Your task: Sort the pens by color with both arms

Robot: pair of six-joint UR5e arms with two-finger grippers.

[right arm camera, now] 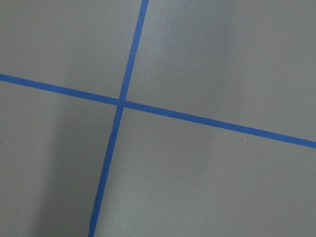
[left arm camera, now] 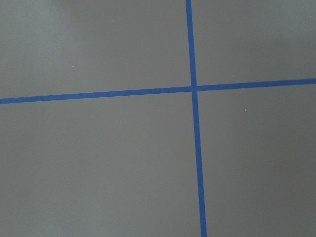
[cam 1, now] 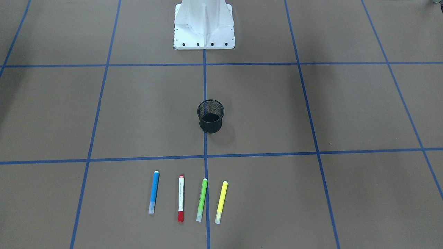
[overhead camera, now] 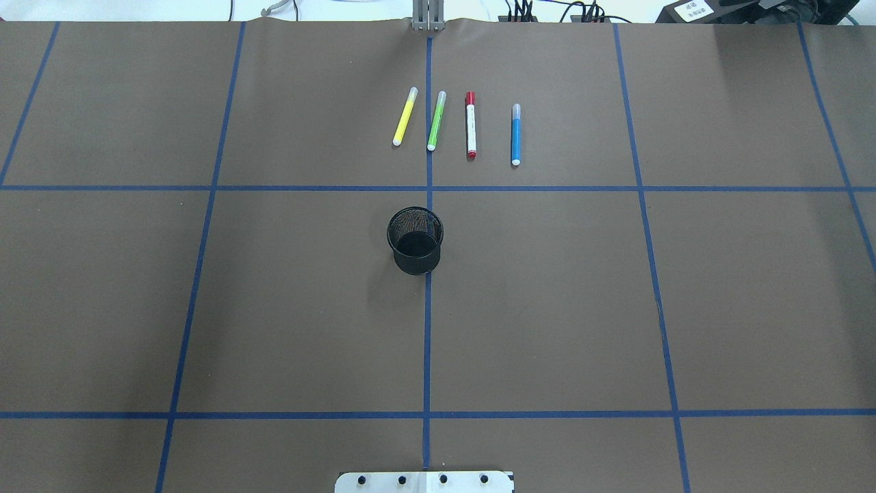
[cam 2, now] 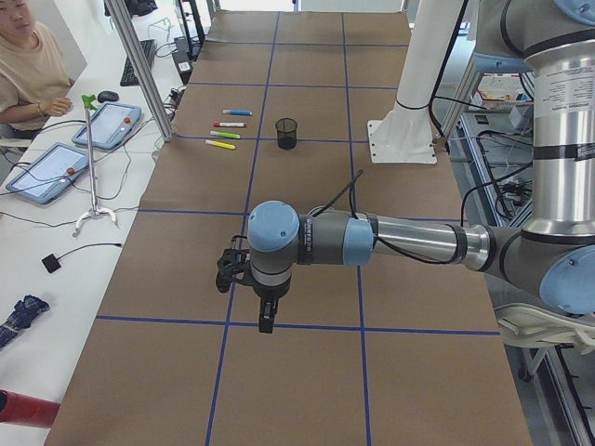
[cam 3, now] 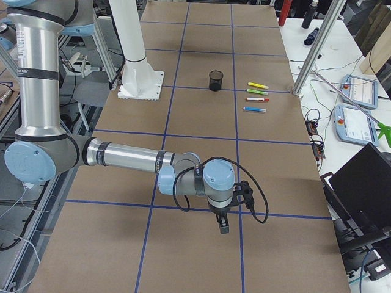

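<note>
The four pens lie flat in a row on the table (overhead camera: 274,308), on the far side of the cup (overhead camera: 415,239) from the base (overhead camera: 424,481). None touches another. From the robot's left to its right they are: yellow pen (overhead camera: 404,116), green pen (overhead camera: 436,120), red pen (overhead camera: 471,125), blue pen (overhead camera: 516,134). The green pen lies at the centre tape line (overhead camera: 427,342).

Expect each pen to be light, rigid and smooth; a round barrel is likely to roll if you nudge it sideways. Grip at mid-barrel, jaws across the pen's width. Avoid the cap, which may pull off.

The left gripper (cam 2: 266,321) and right gripper (cam 3: 223,227) hang above opposite table ends, well apart from the pens. You cannot tell here whether either pair of jaws is open or closed.
</note>
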